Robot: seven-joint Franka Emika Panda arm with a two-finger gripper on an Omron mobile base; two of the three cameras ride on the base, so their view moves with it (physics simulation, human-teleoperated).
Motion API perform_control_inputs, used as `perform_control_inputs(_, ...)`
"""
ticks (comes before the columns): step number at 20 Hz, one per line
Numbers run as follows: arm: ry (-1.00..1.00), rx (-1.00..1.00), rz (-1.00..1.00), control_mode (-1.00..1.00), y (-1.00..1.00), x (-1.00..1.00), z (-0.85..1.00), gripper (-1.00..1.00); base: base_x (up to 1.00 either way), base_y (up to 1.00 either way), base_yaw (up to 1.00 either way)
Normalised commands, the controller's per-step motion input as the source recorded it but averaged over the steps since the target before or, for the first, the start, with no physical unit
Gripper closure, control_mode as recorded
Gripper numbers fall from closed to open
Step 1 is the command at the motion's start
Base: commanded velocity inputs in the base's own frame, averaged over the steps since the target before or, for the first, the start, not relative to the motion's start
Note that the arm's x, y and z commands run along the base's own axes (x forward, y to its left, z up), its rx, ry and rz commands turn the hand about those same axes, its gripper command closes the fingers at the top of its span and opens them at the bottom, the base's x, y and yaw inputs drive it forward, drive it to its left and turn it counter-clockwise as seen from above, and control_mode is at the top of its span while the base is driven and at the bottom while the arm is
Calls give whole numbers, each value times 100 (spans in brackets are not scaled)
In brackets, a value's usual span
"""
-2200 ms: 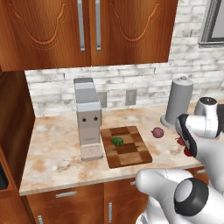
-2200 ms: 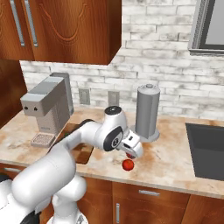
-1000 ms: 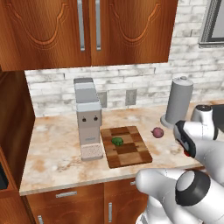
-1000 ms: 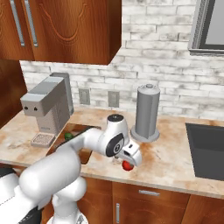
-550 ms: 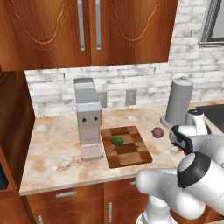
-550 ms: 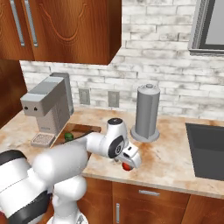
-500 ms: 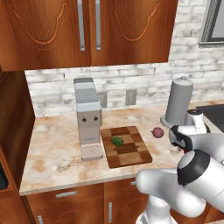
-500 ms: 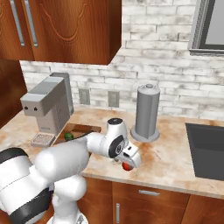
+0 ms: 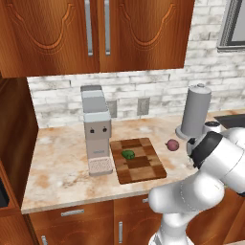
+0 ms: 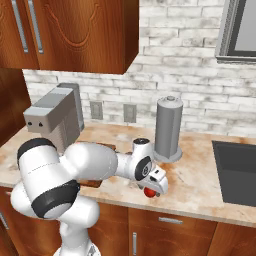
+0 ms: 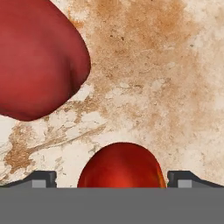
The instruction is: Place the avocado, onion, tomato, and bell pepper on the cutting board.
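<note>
The checkered cutting board (image 9: 142, 162) lies beside the coffee machine, and the green avocado (image 9: 128, 154) rests on it. The purplish onion (image 9: 172, 144) sits on the counter right of the board. My gripper (image 10: 154, 186) is low over the counter near its front edge, pointing down at a small red item (image 10: 149, 193). In the hand view my gripper (image 11: 113, 180) is open, and a round bright-red tomato (image 11: 122, 166) sits between its fingertips (image 11: 41, 178). A larger dark-red lump, likely the bell pepper (image 11: 39, 57), lies just beyond it.
A grey coffee machine (image 9: 95, 139) stands left of the board. A tall grey canister (image 10: 167, 127) stands behind the gripper. The sink (image 10: 235, 170) opens at the right. The counter's front edge (image 10: 170, 207) runs close below the gripper.
The hand has swung down and in toward the counter's front edge, closing on the red item. The avocado and onion have stayed where they were.
</note>
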Motion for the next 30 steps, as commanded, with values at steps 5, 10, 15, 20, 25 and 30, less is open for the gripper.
perform_control_inputs(5, 15, 2, 0, -100, -7, -1, -42, 100, 0, 0, 0)
perform_control_inputs(10, 0, 1, 0, -100, 19, 0, 26, 100, 0, 0, 0)
perform_control_inputs(15, -2, 0, 2, -100, 66, 0, 58, 100, 0, 0, 0)
perform_control_inputs(20, 0, 3, 8, -100, 97, 0, 56, 100, 0, 0, 0)
perform_control_inputs(25, 0, 20, 21, -100, 76, 5, 32, 100, 0, 0, 0)
perform_control_inputs(30, 2, 26, 29, -100, 56, 27, 20, 100, 0, 0, 0)
